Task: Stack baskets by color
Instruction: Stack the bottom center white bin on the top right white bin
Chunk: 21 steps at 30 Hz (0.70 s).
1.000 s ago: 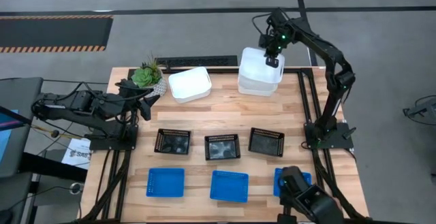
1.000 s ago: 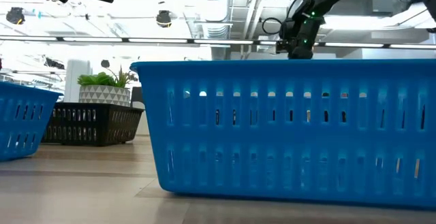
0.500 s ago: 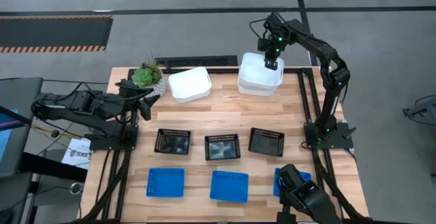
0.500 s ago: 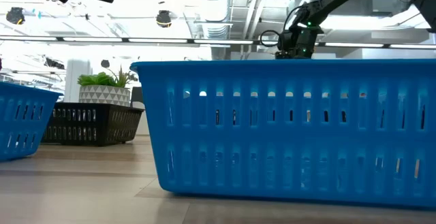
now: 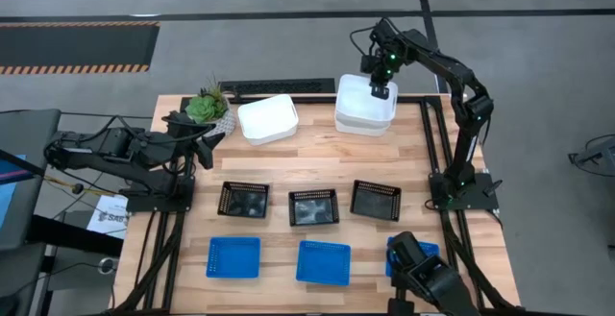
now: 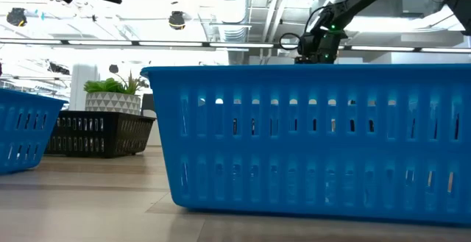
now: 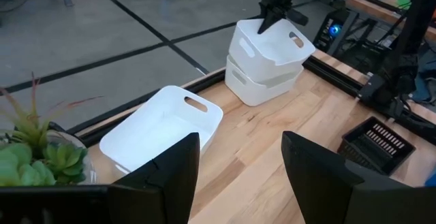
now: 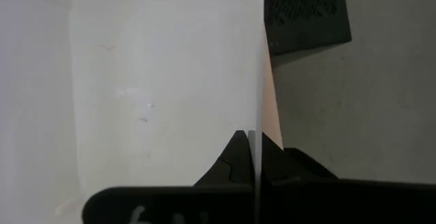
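Note:
Two white baskets (image 5: 365,109) stand nested at the table's far right, the upper one (image 7: 272,43) inside the lower one (image 7: 262,84). My right gripper (image 5: 381,87) is shut on the upper one's far wall. A single white basket (image 5: 267,119) rests on its base at the far middle. Three black baskets (image 5: 314,206) form a middle row and blue baskets (image 5: 323,262) a near row. My left gripper (image 7: 238,176) hangs open above the table's left side, next to the plant (image 5: 209,107), with nothing between its fingers. My right gripper pinches the upper white basket's far wall at its rim (image 8: 261,125), one finger (image 8: 238,159) inside the basket and one (image 8: 278,157) outside. The fingers come steeply from above, pointing down. The basket sits upright, nested in the lower white basket.
A dark mesh strip (image 5: 279,87) lies along the far edge behind the white baskets. A dark arm-like thing (image 5: 428,273) covers part of the near right blue basket. Bare wood lies between the white baskets and the black row.
My right gripper has gone down, staying shut on the upper white basket. The basket has sunk deeper into the lower white one.

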Tool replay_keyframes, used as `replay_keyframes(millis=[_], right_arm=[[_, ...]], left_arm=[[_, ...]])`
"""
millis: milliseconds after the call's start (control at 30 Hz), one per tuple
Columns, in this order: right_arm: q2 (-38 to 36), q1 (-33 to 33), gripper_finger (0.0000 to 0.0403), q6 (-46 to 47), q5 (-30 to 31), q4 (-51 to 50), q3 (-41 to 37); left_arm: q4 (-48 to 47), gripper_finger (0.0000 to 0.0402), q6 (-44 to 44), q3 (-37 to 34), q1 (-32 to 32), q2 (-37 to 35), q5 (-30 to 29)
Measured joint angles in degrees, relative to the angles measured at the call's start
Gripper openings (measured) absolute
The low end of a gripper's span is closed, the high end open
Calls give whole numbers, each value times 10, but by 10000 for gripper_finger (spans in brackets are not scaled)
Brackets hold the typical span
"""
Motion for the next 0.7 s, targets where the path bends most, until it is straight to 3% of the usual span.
replay_keyframes(millis=[700], right_arm=[[26,11,0,-7,-8,-16,0]], left_arm=[[-1,197,3,0,0,0,0]])
